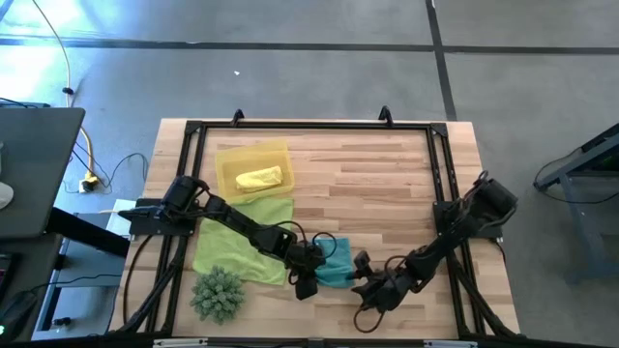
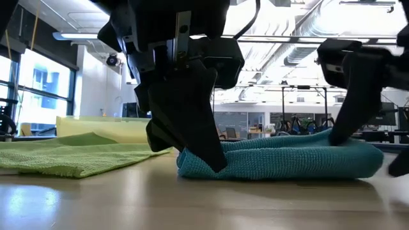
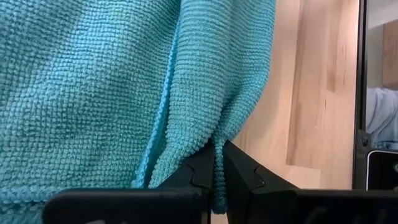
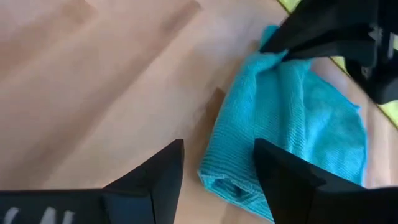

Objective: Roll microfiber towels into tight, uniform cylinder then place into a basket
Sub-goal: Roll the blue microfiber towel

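Teal towel (image 1: 336, 263) lies near the front edge of the table (image 1: 387, 184), partly rolled/folded into a loose flat tube, between the 2 grippers. Left gripper (image 3: 217, 163) is closed on a thin fold at the towel's edge; cloth is pinched between the fingertips, per left wrist view. Right gripper (image 4: 219, 163) sits at the other end of the teal roll, fingers half open and closing, the towel's end between them.

Green towel (image 1: 242, 237) lies flat and unrolled, just beside the teal one. Yellow towel (image 1: 259, 179) is rolled and already in the basket (image 1: 224, 159) toward the table's rear left. 1 of 3 done, by my est.

Handling: cloth is light, soft, limp, no stiffness; a roll will likely sag and loosen if lifted by 1 corner. Nap looks grippy, not slippery. Nothing fragile. Rec. hold: pinch across the roll's full thickness near each end, both arms, keeping the loose outer edge trapped under so layers don't unwind.
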